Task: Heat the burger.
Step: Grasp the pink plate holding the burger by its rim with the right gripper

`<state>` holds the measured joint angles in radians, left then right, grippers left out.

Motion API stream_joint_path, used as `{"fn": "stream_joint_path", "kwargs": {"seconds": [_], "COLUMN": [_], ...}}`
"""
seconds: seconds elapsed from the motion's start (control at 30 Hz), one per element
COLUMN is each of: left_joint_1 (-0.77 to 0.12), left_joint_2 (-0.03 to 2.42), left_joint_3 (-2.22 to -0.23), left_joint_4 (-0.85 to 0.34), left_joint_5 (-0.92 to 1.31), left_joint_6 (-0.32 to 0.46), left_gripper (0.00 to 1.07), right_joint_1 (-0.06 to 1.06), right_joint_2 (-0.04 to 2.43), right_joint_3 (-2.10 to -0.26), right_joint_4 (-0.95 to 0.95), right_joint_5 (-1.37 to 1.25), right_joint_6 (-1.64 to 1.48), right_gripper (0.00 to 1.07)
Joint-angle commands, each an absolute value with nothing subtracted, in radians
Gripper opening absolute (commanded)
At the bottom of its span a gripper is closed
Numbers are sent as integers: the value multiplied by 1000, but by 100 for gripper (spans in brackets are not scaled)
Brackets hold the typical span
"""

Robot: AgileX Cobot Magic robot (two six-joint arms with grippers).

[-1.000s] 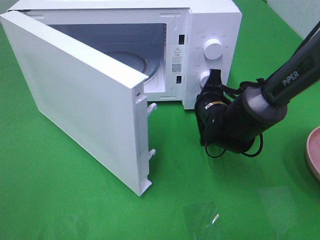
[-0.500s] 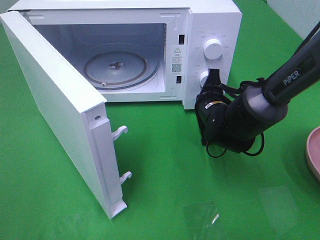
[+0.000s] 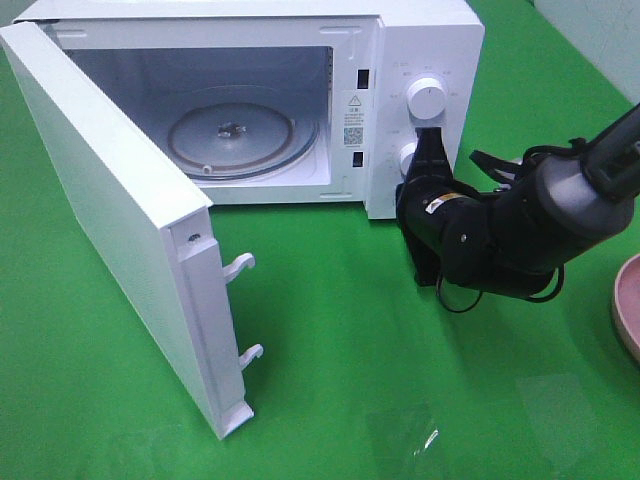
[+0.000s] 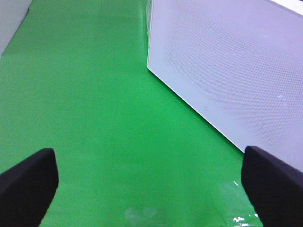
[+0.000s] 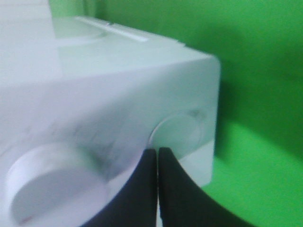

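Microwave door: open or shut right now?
Open. The door stands swung out to the left, latch hooks exposed, and the glass turntable inside is in plain view.

White all over on the microwave, and its door shows a fine dotted mesh pattern. Bright green cloth spreads underneath. The upper knob is white too. The right arm is black with a grey band, the plate is pink, and the left gripper is black.

Smooth glossy white microwave casing, clear glass turntable — matt green table cover, matt black right tool
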<state>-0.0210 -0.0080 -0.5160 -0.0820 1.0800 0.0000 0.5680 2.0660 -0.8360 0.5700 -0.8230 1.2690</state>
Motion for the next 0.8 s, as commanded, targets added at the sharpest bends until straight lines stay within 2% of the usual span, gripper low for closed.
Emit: {"fn": "stream_joint_path", "kwargs": {"seconds": [0.03, 0.13, 0.5, 0.63, 0.8], "left_joint_1": [-28, -28, -28, -28, -28], "left_joint_2": [-21, -21, -21, -21, -21], "left_joint_3": [-515, -515, -515, -515, -515], "left_joint_4": [-87, -87, -87, -87, -87], "left_joint_5": [1065, 1065, 1065, 1065, 1065], "left_joint_6": [0, 0, 0, 0, 0], "left_gripper": [100, 100, 100, 100, 100], "right_joint_1": [574, 574, 570, 570, 570], "right_joint_2": [2007, 1978, 1773, 1657, 1596], "right_joint_3": [-796, -768, -662, -660, -660], "right_joint_4": [507, 506, 475, 475, 473], "right_joint_5": [-810, -790, -545, -349, -231], "right_joint_6": [1269, 1253, 840, 480, 285], "right_gripper": [0, 0, 1, 2, 3]}}
